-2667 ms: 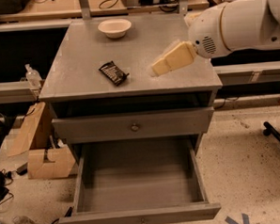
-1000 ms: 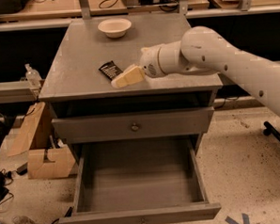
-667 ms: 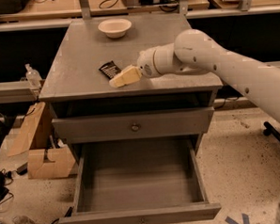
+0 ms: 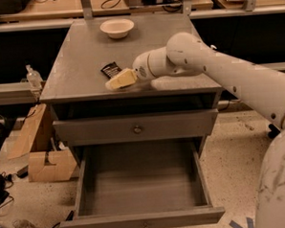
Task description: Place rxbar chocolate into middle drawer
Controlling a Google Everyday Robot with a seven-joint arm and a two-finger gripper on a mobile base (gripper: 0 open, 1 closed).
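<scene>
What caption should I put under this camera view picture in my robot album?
Gripper right by the rxbar on the cabinet top, with the middle drawer open below.

— What are you made of?
— My arm (image 4: 226, 73) is smooth, rounded white shell with thin tan seams at the joints.
— And the tip?
— My gripper (image 4: 121, 79) is pale cream-yellow, low over the grey cabinet top (image 4: 82, 66), near its front edge.
</scene>
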